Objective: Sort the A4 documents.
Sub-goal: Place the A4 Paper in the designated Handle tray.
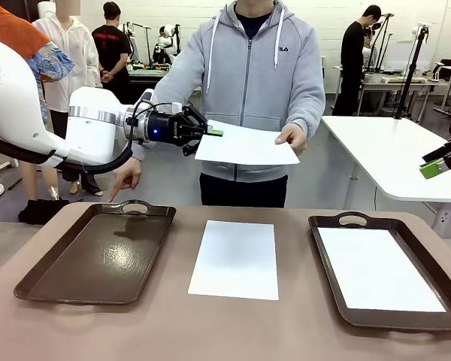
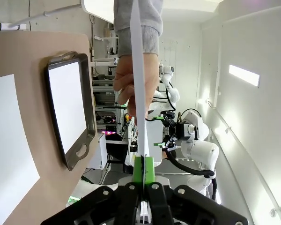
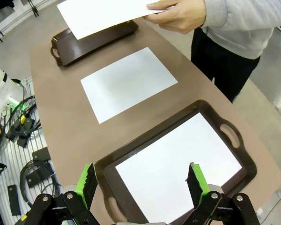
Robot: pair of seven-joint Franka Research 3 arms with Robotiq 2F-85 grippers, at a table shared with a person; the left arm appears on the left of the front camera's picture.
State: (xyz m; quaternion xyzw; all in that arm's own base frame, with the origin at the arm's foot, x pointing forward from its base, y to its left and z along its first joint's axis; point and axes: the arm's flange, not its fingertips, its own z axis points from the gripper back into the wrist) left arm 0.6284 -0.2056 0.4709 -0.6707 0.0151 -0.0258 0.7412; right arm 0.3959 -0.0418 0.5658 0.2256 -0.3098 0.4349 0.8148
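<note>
So, your left gripper (image 1: 214,133) (image 2: 144,168) is clamped tight, green pads pressed together, on one edge of a thin white A4 paper sheet (image 1: 244,147) (image 2: 138,70) (image 3: 103,14). It hangs roughly level in the air past the far side of the brown matte table (image 1: 210,331). The person's hand (image 1: 292,137) (image 2: 131,84) (image 3: 178,16), coming out of a grey sweatshirt sleeve, grips the opposite edge, so it's held at both ends. In your left wrist cam the paper is edge-on, running straight up from btwn the pads. The person's other hand (image 1: 126,174) is lower, index finger pointing down near the far handle of the dark brown rectangular tray on the left (image 1: 98,256) (image 3: 98,40).

A second white A4 sheet (image 1: 234,259) (image 2: 7,154) (image 3: 129,82) lies flat on the table btwn the two trays, touching neither. A third white A4 sheet (image 1: 379,271) (image 2: 65,105) (image 3: 178,164) lies flat inside the dark brown handled tray on the right (image 1: 325,271) (image 2: 91,103) (image 3: 215,123), w/ a dark margin of tray floor mainly along its right and near sides.

Your right gripper (image 1: 436,165) (image 3: 142,180) is spread wide w/ nothing btwn its fingers. In its wrist cam it hovers over the right tray, clear of tray and paper. In the front cam it sits at the right edge of the pic, well above the table.
</note>
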